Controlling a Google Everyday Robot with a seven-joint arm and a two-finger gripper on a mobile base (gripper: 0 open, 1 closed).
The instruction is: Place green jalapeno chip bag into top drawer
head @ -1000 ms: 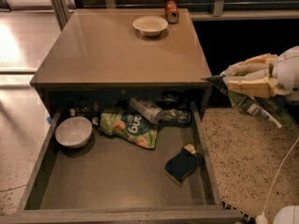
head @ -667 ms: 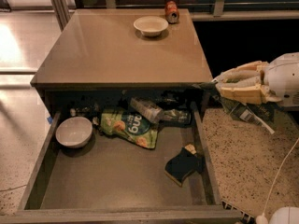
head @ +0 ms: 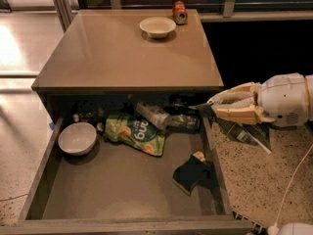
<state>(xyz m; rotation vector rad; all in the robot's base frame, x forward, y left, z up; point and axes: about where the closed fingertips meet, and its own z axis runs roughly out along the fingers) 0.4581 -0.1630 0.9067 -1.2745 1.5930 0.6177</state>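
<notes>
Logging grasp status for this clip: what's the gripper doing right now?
Gripper: closed on the green jalapeno chip bag, just right of the top drawer.

Flat grey-brown wooden table top [head: 122,58]: a shallow white bowl [head: 157,27] is seen near the rear edge, and a small red-orange can [head: 179,11] just behind it to the right.

Below the front edge, left to right: a second white round bowl [head: 77,138]; a bright green flat pouch [head: 136,133] with white letters (print upside down); a clear plastic bottle [head: 152,114] lying on its side, touching the pouch's top; a dark sponge with a yellow corner [head: 191,173], well apart, front right.

Speckled stone floor [head: 259,185] is noted right of the table, under the gripper [head: 211,106]. A white cable [head: 293,175] is seen across it.
</notes>
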